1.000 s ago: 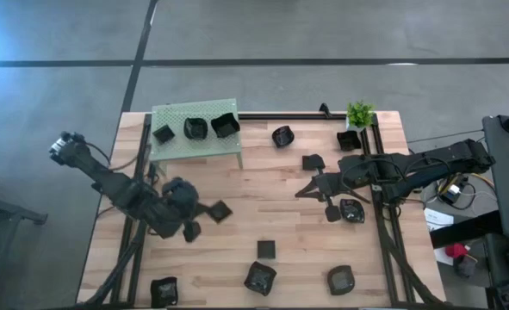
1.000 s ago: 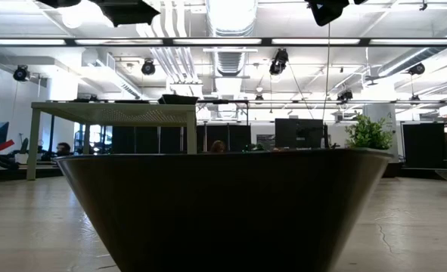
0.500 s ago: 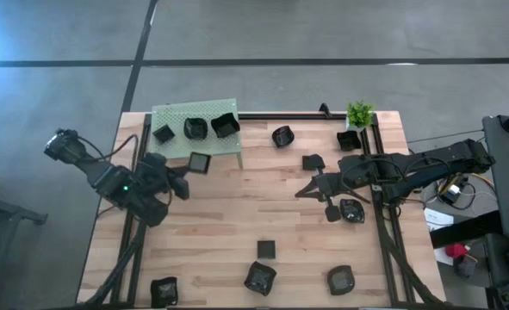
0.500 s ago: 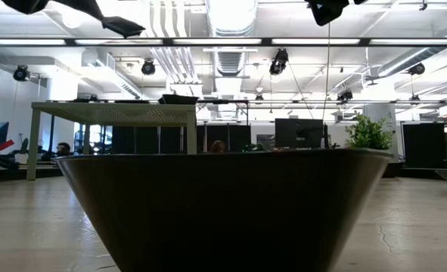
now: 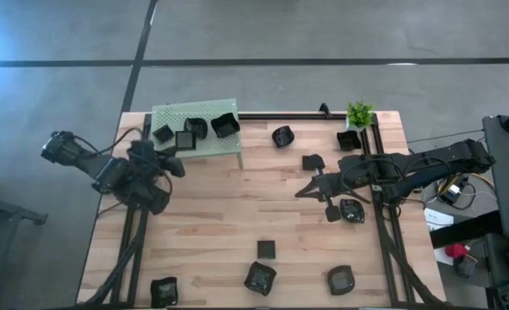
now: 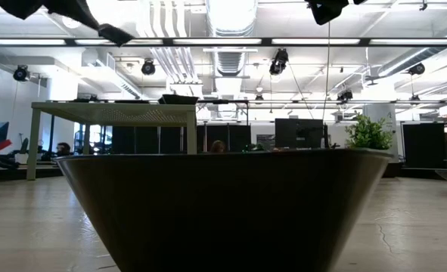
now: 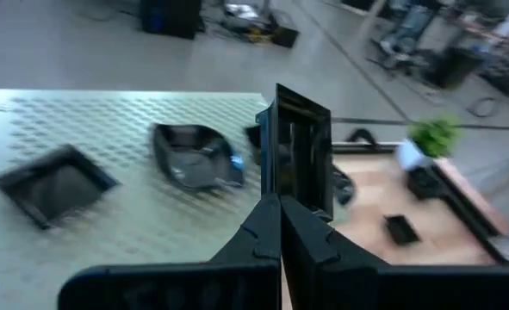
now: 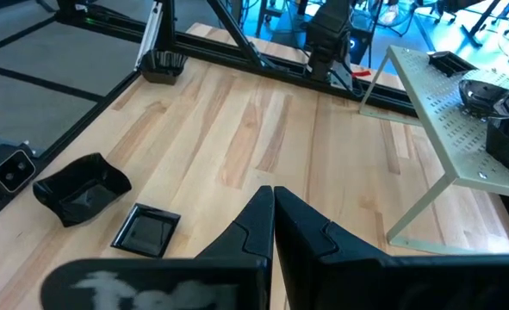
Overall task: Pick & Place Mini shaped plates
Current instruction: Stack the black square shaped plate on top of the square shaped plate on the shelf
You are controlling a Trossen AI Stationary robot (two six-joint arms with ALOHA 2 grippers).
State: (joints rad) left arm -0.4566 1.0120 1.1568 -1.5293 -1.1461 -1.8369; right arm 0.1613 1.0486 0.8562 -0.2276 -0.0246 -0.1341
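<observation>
My left gripper is shut on a small square black plate, held above the near part of the green perforated platform. Three more mini plates rest on the platform's top: a square one, an angular one and a deeper one. My right gripper hangs shut over the middle of the table with nothing in it. Several other black plates lie flat on the wood, among them one and one close to the right gripper. My left gripper pinches the square plate by one rim edge between its two fingers. The fingers come from the table's left side, slanting slightly down. The plate is held roughly flat beyond the fingertips, lifted clear of the platform.
A small white pot with a green plant stands at the far right corner. More plates lie along the near edge. In the low view a big dark dish fills the foreground. Bare wood lies between the arms.
My left gripper has carried the square plate from the table's middle left toward the far edge, to above the platform. The wrist has rolled, but the plate is still held roughly flat. The right arm has kept still.
</observation>
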